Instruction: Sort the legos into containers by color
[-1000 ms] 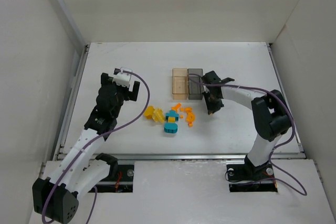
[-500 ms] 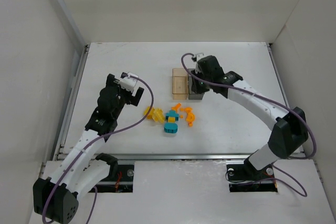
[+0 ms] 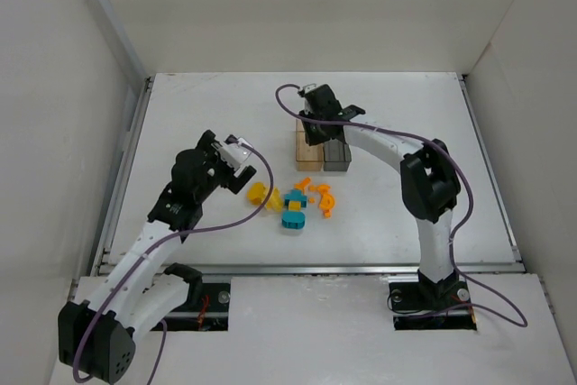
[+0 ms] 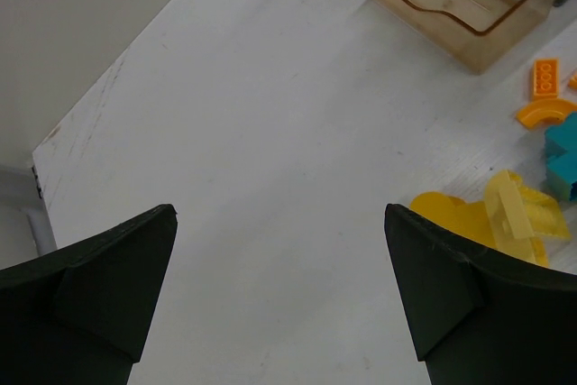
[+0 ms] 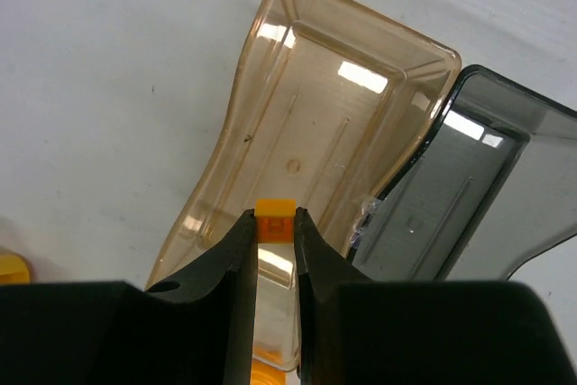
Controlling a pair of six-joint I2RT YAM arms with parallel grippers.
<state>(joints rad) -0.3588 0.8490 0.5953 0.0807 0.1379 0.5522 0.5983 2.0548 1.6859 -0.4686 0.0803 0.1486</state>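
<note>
Over the amber bin (image 5: 225, 132), right gripper (image 5: 275, 215) newly arrived, clamped on orange lego (image 5: 276, 223), left gripper (image 4: 279, 209) spread wide apart

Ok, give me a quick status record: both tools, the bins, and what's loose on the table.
right tool: shut on an orange brick, above the amber bin
left tool: open, holding nothing, over bare table beside the yellow pieces
bins: amber bin and grey bin side by side, touching
pile: yellow, teal and orange pieces loose on the table, on the near side of the bins
</note>
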